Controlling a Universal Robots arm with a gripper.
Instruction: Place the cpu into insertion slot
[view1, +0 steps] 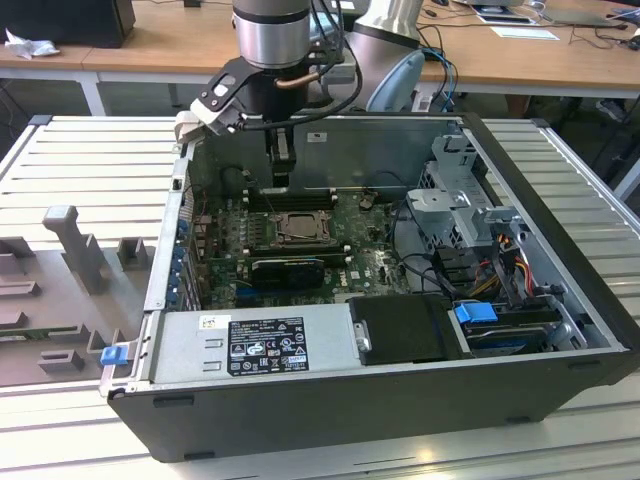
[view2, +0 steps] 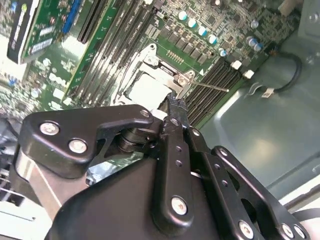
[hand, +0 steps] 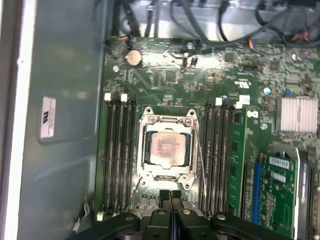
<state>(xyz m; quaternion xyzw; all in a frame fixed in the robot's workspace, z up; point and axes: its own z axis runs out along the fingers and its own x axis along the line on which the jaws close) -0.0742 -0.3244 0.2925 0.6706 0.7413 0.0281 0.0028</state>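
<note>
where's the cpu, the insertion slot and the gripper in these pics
cpu (hand: 167, 149), first wrist view, middle of its pale metal top
insertion slot (hand: 167, 120), first wrist view, metal frame edge on the side far from the gripper
gripper (hand: 171, 195), first wrist view, where its two fingertips meet

We see the cpu (hand: 167, 150) lying flat inside the slot (hand: 166, 116), its pale top exposed and the slot's shiny metal surround enclosing it on all sides. Long memory slots (hand: 117, 150) flank it in two banks. The tool (hand: 171, 196) hangs just beside one edge of the slot, fingers pressed together and gripping nothing. A coin cell (hand: 133, 58) sits beyond the opposite edge. A ribbed heatsink (hand: 298, 114) and a green card (hand: 280, 185) lie past one memory bank.
</note>
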